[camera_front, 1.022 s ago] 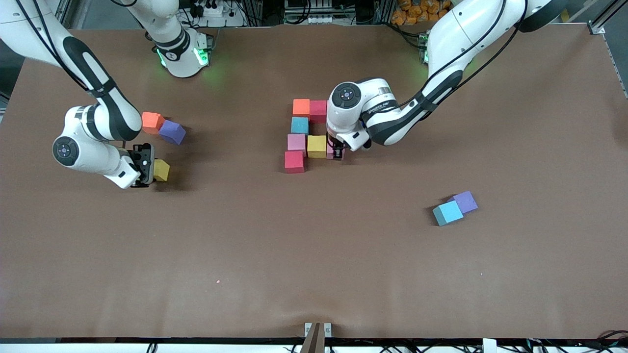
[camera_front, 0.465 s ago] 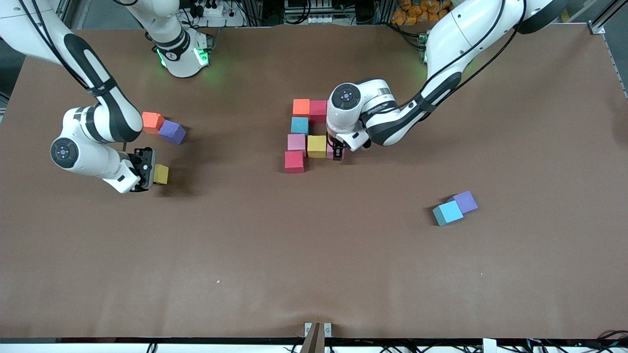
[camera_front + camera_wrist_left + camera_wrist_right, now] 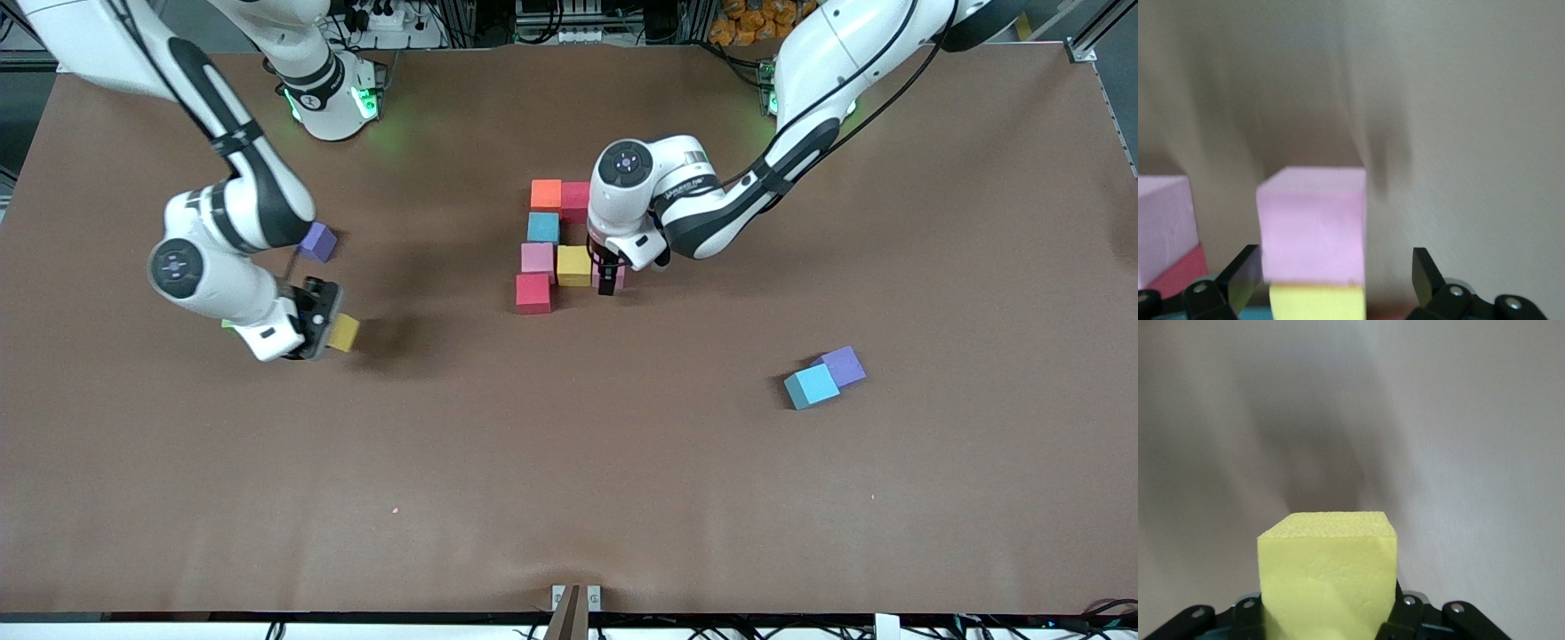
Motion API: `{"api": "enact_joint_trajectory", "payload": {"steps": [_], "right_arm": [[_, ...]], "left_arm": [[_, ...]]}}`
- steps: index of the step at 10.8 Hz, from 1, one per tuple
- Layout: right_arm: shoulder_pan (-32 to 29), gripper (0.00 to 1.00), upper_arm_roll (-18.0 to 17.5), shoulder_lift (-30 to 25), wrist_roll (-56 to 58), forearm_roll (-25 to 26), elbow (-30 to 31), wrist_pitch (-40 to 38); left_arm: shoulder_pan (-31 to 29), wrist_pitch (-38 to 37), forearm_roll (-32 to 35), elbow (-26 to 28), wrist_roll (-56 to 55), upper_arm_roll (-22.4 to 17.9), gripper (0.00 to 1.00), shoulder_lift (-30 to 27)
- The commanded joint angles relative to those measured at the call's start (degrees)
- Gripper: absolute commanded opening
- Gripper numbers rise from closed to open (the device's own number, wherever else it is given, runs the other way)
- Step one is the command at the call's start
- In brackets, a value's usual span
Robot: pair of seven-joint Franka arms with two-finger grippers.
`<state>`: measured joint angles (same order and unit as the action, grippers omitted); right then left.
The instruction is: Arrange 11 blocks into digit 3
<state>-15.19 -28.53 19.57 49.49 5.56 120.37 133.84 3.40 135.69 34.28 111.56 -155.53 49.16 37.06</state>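
Blocks of the digit 3 (image 3: 558,249) sit mid-worktop: orange (image 3: 546,194) and red (image 3: 576,201) in the row nearest the bases, blue (image 3: 542,227) under orange, then pink (image 3: 537,258), yellow (image 3: 574,265) and a second pink block (image 3: 617,277), with another red (image 3: 532,292) nearest the front camera.

Your left pincer (image 3: 610,277) stands released around that second pink block; in the left wrist view the jaws stand apart on both sides of the cube (image 3: 1313,223), not touching, so it looks placed and the way out is straight up.

Your right pincer (image 3: 322,325) is clenched on a yellow block (image 3: 343,332), up over bare worktop toward the right arm's end. The figure lies from it toward the left arm's end, with open brown worktop between and nothing in the path.

Cubes have no long axis, so just square the faces to the rows. Likely slot is beside the front red block, judging by the gap there.

A purple block (image 3: 317,241) lies by the right arm; a blue (image 3: 811,386) and purple (image 3: 844,365) pair, touching, sits nearer the left arm. Worktop edges are well apart from all of it.
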Motion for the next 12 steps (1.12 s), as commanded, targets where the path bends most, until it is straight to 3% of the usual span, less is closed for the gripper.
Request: {"api": "enact_joint_trajectory", "payload": {"steps": [1,3,5,7,10,12], "right_arm": [[7.08,0.30,0.66,0.20,-18.64,-0.99,-2.06,0.54],[10.26,0.31,0.66,0.99,-30.54,-0.99,-2.15,4.47],[14.64,0.31,0.75,2.92,-43.78,-0.91,-3.03,7.74],[20.17,0.30,1.36,4.85,-59.60,-0.73,-7.41,6.96],[32.20,0.31,7.94,12.92,-80.01,-0.47,-18.98,4.52],[37.41,0.31,11.81,16.80,-86.46,-0.55,-25.33,1.26]], "left_arm": [[-11.59,-2.35,1.14,1.11,3.09,10.63,1.00,-2.35],[-19.63,-6.74,0.88,0.68,10.39,17.00,1.00,-2.34],[-24.29,-10.61,0.71,-0.72,20.13,18.77,1.00,-2.52],[-27.64,-11.68,0.70,-2.13,29.10,19.22,1.00,-2.35],[-29.41,-15.00,0.62,-6.16,42.80,18.25,1.00,-1.73],[-29.32,-17.64,0.62,-9.59,50.98,16.15,1.00,-1.12]]}}
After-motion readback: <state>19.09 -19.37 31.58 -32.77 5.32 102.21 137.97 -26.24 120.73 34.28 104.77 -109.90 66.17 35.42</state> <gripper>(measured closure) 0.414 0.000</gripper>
